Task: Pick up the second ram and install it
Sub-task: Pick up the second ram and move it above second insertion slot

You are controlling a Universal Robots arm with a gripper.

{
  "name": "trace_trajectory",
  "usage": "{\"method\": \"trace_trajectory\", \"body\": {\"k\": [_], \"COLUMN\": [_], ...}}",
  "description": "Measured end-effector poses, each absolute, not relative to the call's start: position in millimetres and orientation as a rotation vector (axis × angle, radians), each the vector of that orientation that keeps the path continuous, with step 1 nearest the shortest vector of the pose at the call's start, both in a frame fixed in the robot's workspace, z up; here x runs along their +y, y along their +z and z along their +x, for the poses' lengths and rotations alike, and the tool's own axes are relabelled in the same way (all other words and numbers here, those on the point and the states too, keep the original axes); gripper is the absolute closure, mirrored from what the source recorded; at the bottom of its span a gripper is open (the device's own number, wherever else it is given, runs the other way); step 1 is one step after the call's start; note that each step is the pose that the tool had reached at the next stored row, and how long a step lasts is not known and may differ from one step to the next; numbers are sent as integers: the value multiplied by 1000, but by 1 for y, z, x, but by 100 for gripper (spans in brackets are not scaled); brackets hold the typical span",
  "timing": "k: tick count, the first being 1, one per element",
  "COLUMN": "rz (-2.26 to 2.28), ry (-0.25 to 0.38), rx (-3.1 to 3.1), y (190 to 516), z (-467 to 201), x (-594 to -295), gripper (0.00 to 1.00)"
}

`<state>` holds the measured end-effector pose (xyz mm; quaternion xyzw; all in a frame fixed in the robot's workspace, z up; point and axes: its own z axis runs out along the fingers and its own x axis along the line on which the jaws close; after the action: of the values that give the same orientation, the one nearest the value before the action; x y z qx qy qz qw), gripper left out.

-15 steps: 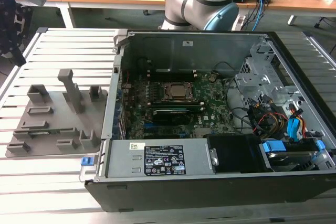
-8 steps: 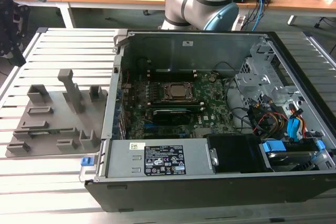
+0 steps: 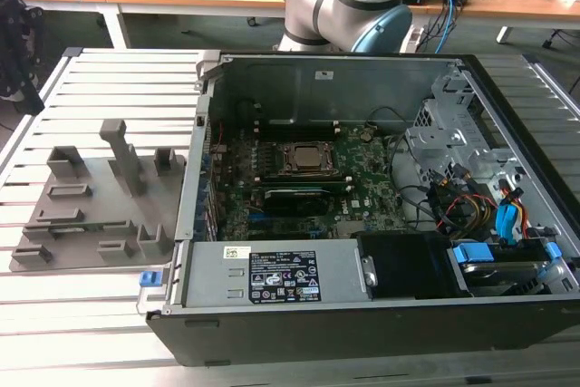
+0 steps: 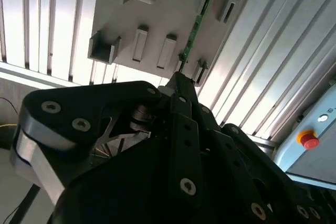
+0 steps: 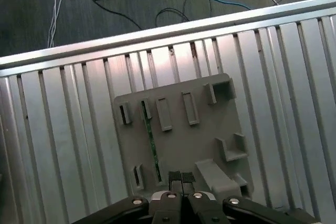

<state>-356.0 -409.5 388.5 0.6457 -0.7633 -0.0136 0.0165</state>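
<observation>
The second ram point(image 5: 151, 141) is a thin green stick standing on edge in a slot of the grey holder plate point(image 5: 210, 124), which lies on the slatted metal table. In the second wrist view the ram point(image 4: 194, 30) shows as a green strip on the plate point(image 4: 157, 14). My gripper point(image 5: 181, 177) hangs above the plate, its two black pads pressed together with nothing between them. It is just beside one end of the ram and apart from it. From the other wrist camera, the gripper point(image 4: 176, 77) points down at the other end.
In the exterior view, the holder plate point(image 3: 91, 224) with its grey blocks lies to the left of the open computer case point(image 3: 362, 70). Inside are the motherboard point(image 3: 362, 188), a processor socket point(image 3: 304, 159), a black card point(image 3: 294, 197) and cables. A red stop button point(image 4: 308, 140) sits beside the table.
</observation>
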Motion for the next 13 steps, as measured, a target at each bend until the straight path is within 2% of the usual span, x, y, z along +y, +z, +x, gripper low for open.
{"method": "trace_trajectory", "body": {"k": [13], "rz": [2286], "ry": [-35], "rx": [-2102], "y": [388], "z": [-356], "x": [-410], "gripper": [89]}}
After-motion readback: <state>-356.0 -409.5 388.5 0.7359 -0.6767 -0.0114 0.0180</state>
